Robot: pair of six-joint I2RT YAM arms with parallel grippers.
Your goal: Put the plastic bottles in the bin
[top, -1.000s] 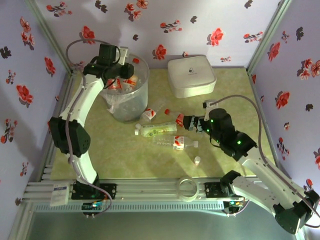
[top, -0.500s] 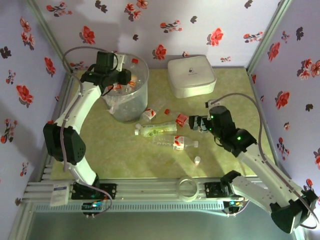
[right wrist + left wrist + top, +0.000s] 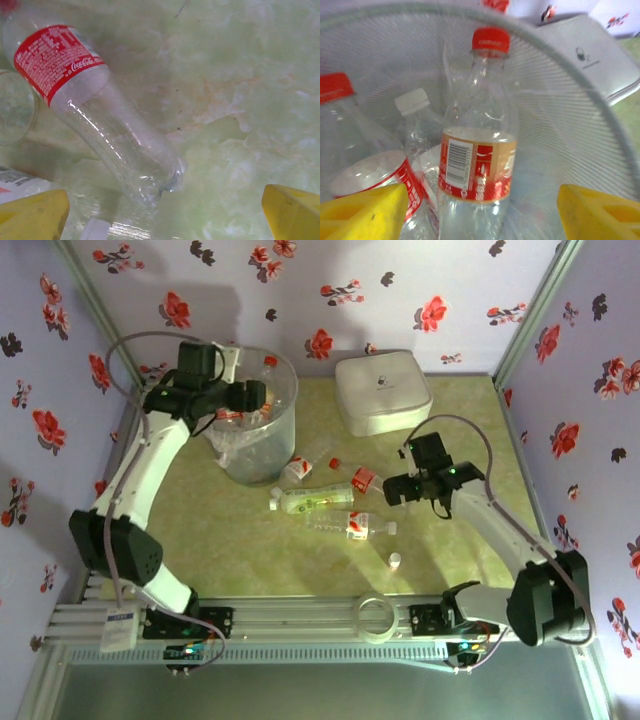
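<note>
The bin stands at the back left, and my left gripper hangs over its rim. In the left wrist view that gripper is open, and a red-capped bottle stands loose between its yellow pads. Two more bottles lie beside it in the bin. On the table lie a green-label bottle, a red-label bottle and a small bottle. My right gripper hovers open beside another red-label bottle. In the right wrist view that bottle lies just ahead of the open gripper.
A white lidded box sits at the back right of the bin. A tiny white cap lies on the green mat. Flowered walls close in three sides. A tape ring rests on the front rail.
My left gripper has drawn back to the left over the bin, and the bottle now stands free inside. My right arm has folded in, and its gripper now points down by the red-label bottle.
</note>
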